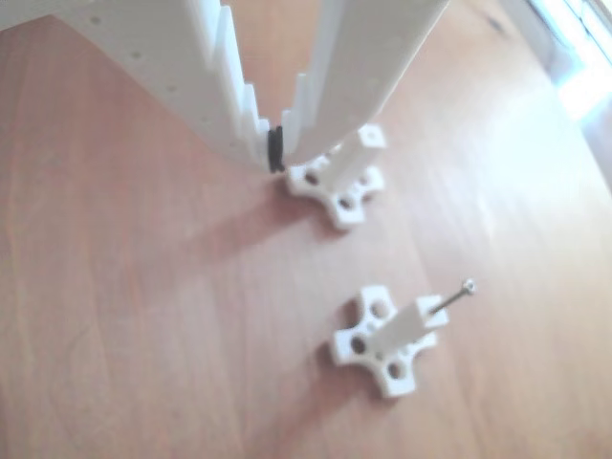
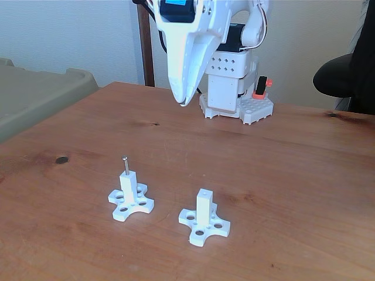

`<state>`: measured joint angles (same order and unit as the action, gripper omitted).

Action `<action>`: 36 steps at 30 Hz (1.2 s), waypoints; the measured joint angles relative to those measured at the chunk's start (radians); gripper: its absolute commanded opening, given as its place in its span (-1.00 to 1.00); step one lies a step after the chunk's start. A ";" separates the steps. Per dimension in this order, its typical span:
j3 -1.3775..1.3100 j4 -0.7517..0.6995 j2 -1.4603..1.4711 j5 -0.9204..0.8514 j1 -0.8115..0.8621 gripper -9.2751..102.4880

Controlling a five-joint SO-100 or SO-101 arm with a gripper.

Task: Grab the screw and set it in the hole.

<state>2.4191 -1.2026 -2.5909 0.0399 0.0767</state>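
Screw [image 2: 125, 164] stands upright in left post [image 2: 129, 186] in fixed view, head up; empty hole [image 2: 204, 192] tops right post. Risk: you snag post and tip base [image 2: 131, 204] while pulling screw, or drop thin shank. Gripper [image 2: 183, 100] hangs high above table [image 2: 293, 175], pointing down, fingers together, holding nothing.

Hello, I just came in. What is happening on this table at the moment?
A small white robot arm stands at the back of a wooden table, its gripper raised in the air with the fingers together and nothing between them. Two white cross-shaped bases with square posts sit in front. The screw stands upright in the left post in the fixed view, its head sticking out above the tip. The right post shows an empty hole in its tip.
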 measured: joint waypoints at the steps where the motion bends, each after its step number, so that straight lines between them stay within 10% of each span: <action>1: -0.026 -0.012 0.031 0.006 0.000 -0.91; 36: -0.637 -0.117 0.758 0.018 0.077 -0.73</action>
<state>1.7825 -1.3192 -1.8331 0.0583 0.1534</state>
